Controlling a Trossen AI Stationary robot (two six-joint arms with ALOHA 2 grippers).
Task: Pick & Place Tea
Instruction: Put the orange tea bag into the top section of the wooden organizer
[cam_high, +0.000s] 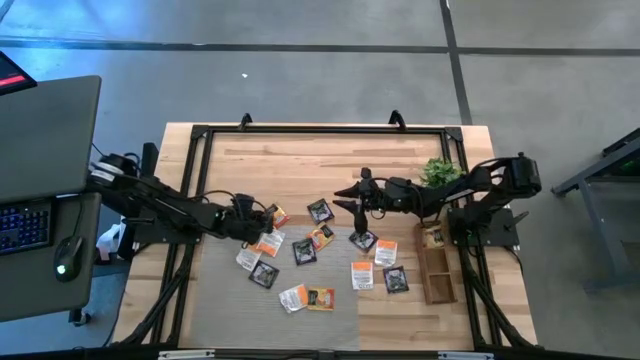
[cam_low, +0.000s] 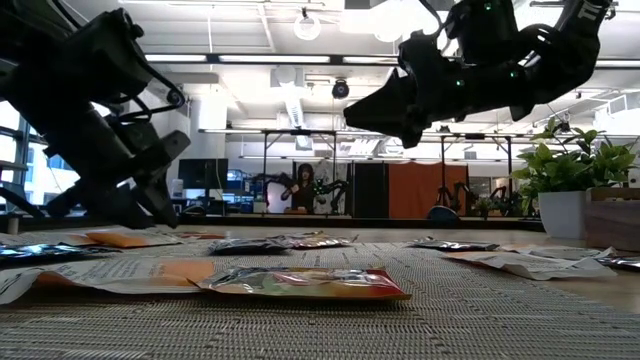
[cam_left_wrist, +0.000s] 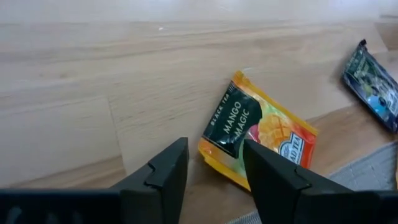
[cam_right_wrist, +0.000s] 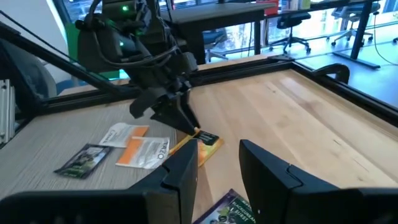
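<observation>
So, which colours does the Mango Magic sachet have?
Orange-yellow with a black band; the Mango Magic sachet shows best in the left wrist view.

I'm working in a robotics lab or open office: concrete floor (cam_high: 300, 80), strip lights (cam_low: 250, 58) on an open ceiling, office chairs (cam_right_wrist: 292, 28) past the table (cam_high: 300, 150), a desk with keyboard (cam_high: 25, 225) and mouse (cam_high: 66, 255), another arm rig (cam_low: 300, 185) behind.

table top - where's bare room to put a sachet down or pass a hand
Bare wood runs along the far side of the table, between the black frame and the sachets. The near-left part of the grey mat is bare too. Crowded: mid-table between both claws, and beside the wooden tray.
</observation>
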